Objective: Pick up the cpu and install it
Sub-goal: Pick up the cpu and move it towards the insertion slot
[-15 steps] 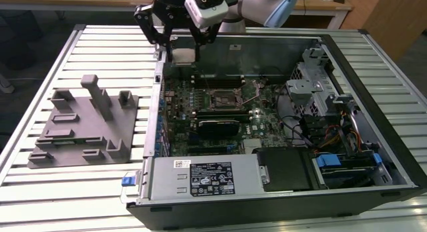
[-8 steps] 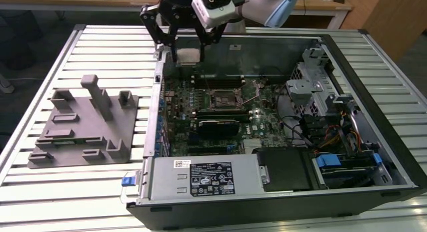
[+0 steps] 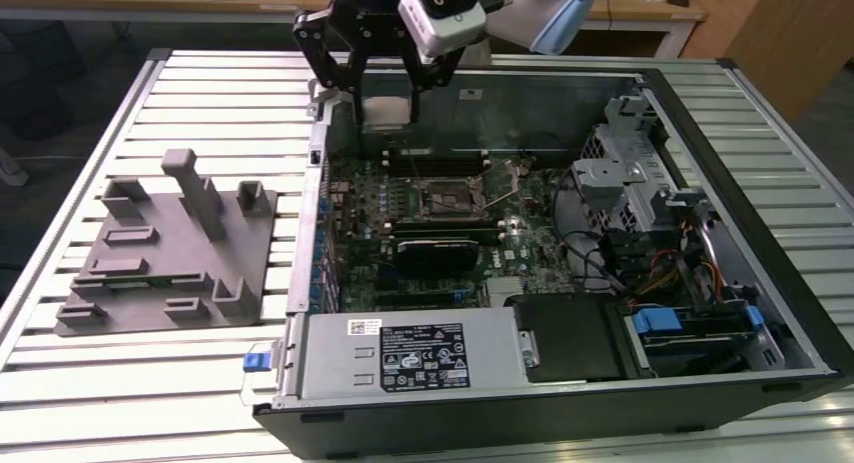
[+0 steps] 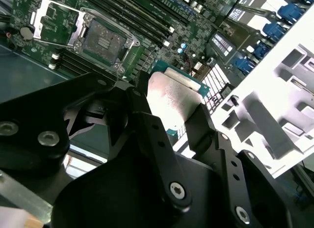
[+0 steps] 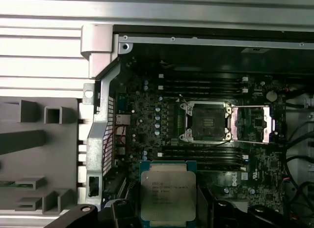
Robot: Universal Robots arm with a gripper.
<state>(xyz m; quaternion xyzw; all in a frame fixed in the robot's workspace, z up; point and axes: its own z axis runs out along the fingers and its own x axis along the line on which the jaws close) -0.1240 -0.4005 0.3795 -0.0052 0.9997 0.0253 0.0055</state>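
Note:
The cpu (image 3: 386, 112), a small square chip with a silvery top and pale rim, hangs between the black fingers of my gripper (image 3: 384, 111), which is shut on it above the far left corner of the open computer case (image 3: 747, 153). Both wrist views show the cpu (image 4: 172, 98) (image 5: 168, 189) clamped by its edges between the fingers (image 4: 147, 122). The black socket frame (image 3: 451, 194) (image 5: 205, 121) (image 4: 100, 39) on the motherboard stands open and bare, its metal cover (image 5: 252, 124) swung aside. The chip is above and apart from the socket.
A grey plastic tray (image 3: 167, 248) with upright posts lies on the slatted table (image 3: 120, 383) at the exterior view's left of the case. Inside the case are a power supply (image 3: 407, 353), drive cages (image 3: 641, 173) and cables (image 3: 667, 273). A wooden desk (image 3: 667, 8) stands behind.

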